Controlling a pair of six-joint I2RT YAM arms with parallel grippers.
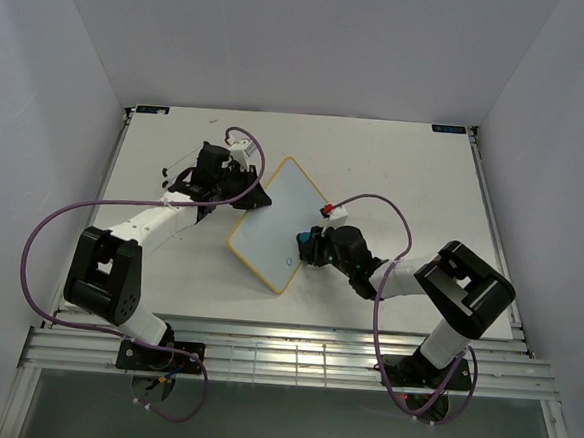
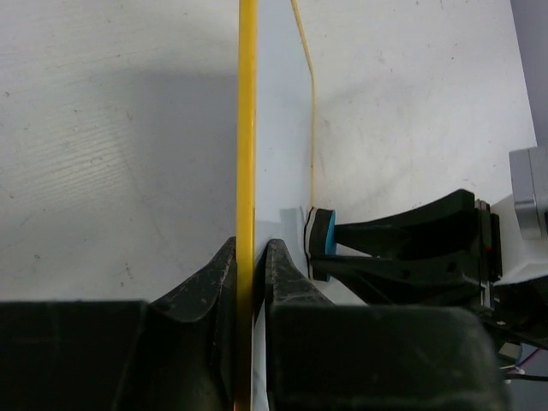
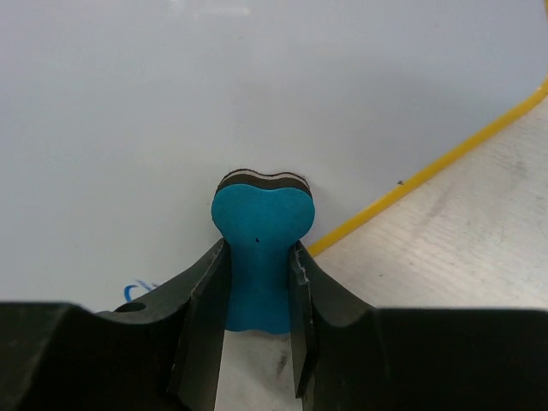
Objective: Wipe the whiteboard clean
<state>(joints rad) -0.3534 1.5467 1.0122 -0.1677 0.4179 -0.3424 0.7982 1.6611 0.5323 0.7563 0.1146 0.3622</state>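
The whiteboard (image 1: 277, 223), white with a yellow frame, lies tilted like a diamond in the middle of the table. My left gripper (image 1: 256, 197) is shut on its upper left edge; the left wrist view shows the yellow frame (image 2: 247, 154) pinched between the jaws. My right gripper (image 1: 308, 248) is shut on the blue bone-shaped eraser (image 3: 259, 248) and presses its felt end against the board's lower right area (image 3: 214, 103). A small blue mark (image 3: 137, 289) shows on the board left of the eraser. The eraser also shows in the left wrist view (image 2: 324, 244).
The white table (image 1: 415, 178) is walled in by grey panels. Purple cables (image 1: 62, 213) loop off both arms. The table's front edge has a metal rail (image 1: 282, 364).
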